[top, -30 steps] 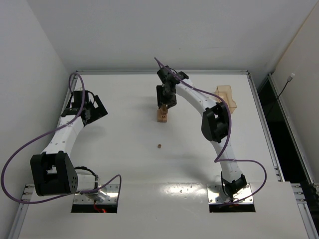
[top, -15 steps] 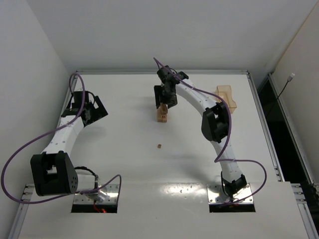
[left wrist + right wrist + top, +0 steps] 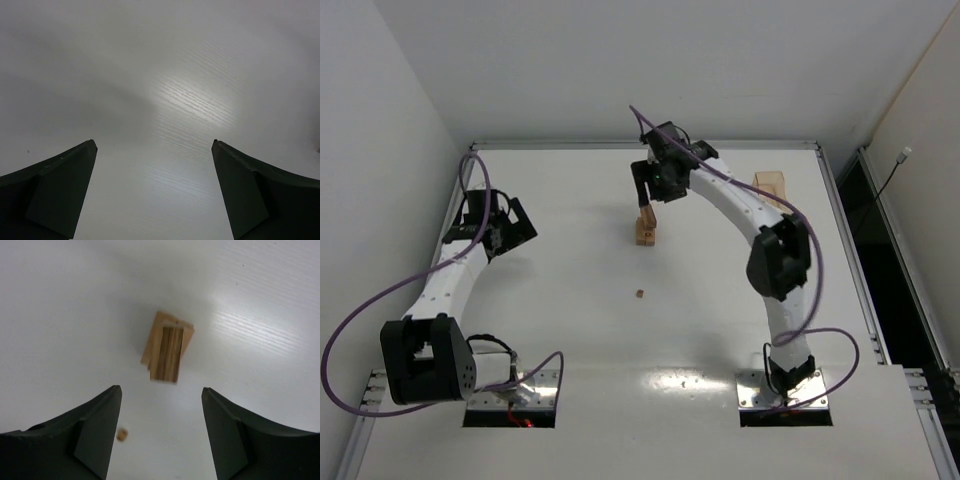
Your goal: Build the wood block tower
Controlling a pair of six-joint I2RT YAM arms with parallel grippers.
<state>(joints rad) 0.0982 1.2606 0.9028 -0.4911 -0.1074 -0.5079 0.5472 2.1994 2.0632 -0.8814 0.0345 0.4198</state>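
While the right gripper (image 3: 161,390) hangs above the tower (image 3: 167,352) with its fingers spread and nothing between them, we judge the step in hand to be getting clear of the stack and going for the next piece. The tower stands near the far middle of the table (image 3: 570,330), free of both fingers. From the right wrist view its top block (image 3: 166,354) looks narrower than the planks under it, and those planks sit slightly fanned rather than square. So we would rise straight up before swinging anywhere, holding the fingers wide so that neither tip brushes the top block, since a stack this small and loosely aligned would likely shift at a light touch. A small wooden bit (image 3: 639,294) lies alone on the near side of the tower, apart from it, and looks like the natural next pick. We would reach for it from above and keep the arm's path off the tower. An amber box (image 3: 770,183) sits at the far right, partly hidden behind the right arm and out of that path. The left gripper (image 3: 153,142) waits at the left, well apart, fingers spread over the table and holding nothing.
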